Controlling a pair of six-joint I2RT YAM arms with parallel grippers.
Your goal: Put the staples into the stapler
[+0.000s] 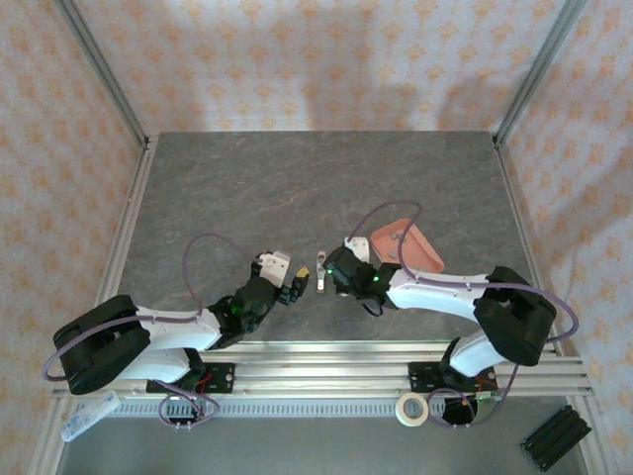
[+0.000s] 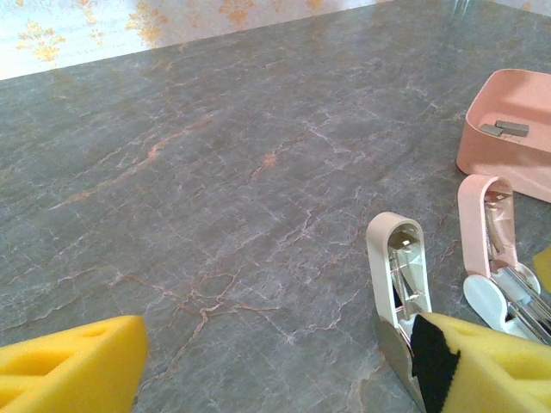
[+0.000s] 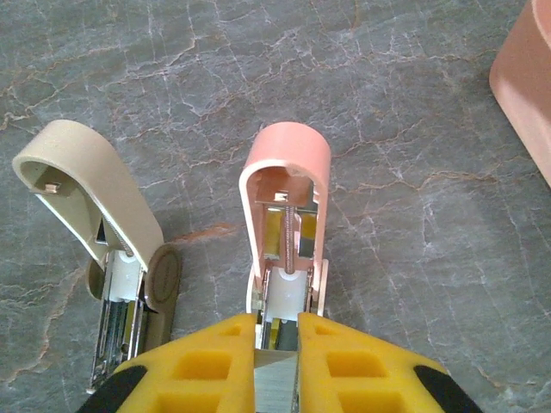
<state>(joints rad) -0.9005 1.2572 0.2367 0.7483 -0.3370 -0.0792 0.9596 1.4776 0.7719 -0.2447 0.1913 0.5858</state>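
Grey staples [image 2: 504, 129] lie in the tray [image 2: 499, 169], apart from right gripper [image 3: 277, 334], seemingly clamping a staple strip over pink stapler [image 3: 285, 163].

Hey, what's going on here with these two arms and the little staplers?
Two robot arms are loading staples into small staplers. The right gripper is closed on a thin metal piece at the back end of the open pink stapler; that piece seems to be a staple strip. The left gripper is open, with one finger at the base of the open beige stapler. A few staples lie in the pink tray.
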